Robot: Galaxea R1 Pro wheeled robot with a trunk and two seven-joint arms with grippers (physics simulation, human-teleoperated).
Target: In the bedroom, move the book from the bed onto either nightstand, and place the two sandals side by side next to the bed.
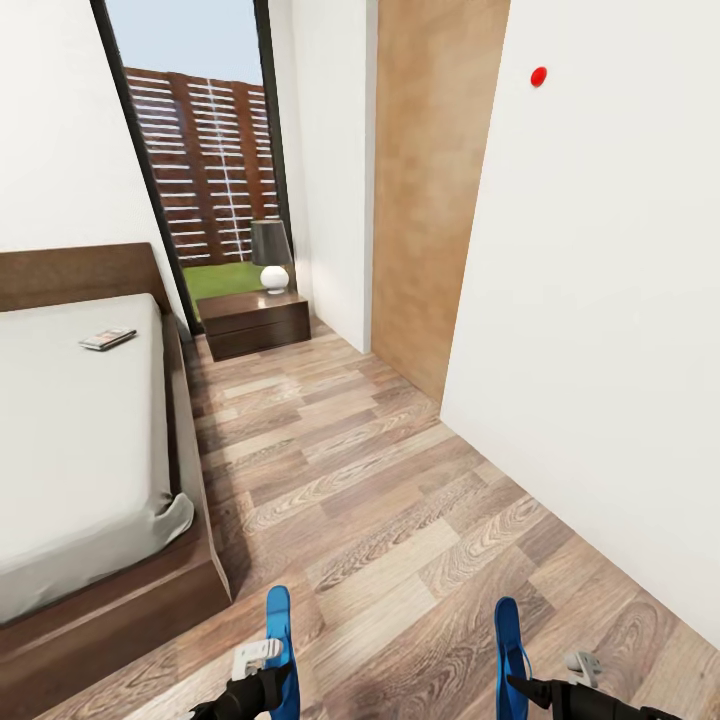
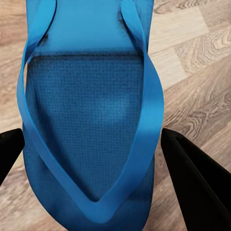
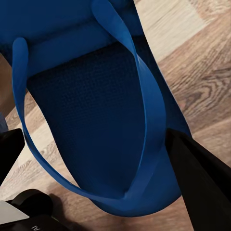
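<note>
Robot in the bedroom carrying one blue sandal in each gripper, beside the bed

The left gripper [image 1: 272,680] is clamped on the left sandal [image 1: 279,640] and the right gripper [image 1: 522,688] on the right sandal [image 1: 509,645], both held edge-up above the wood floor [image 1: 380,500] at the near end of the room; each wrist view shows dark fingers [image 2: 192,183] either side of a sole. The book [image 1: 107,339] lies on the bed [image 1: 70,450] at far left, the nightstand [image 1: 255,322] with a lamp [image 1: 271,256] beyond it. The sandal step seems in hand: next, lower both flat, side by side, close to the bed frame
</note>
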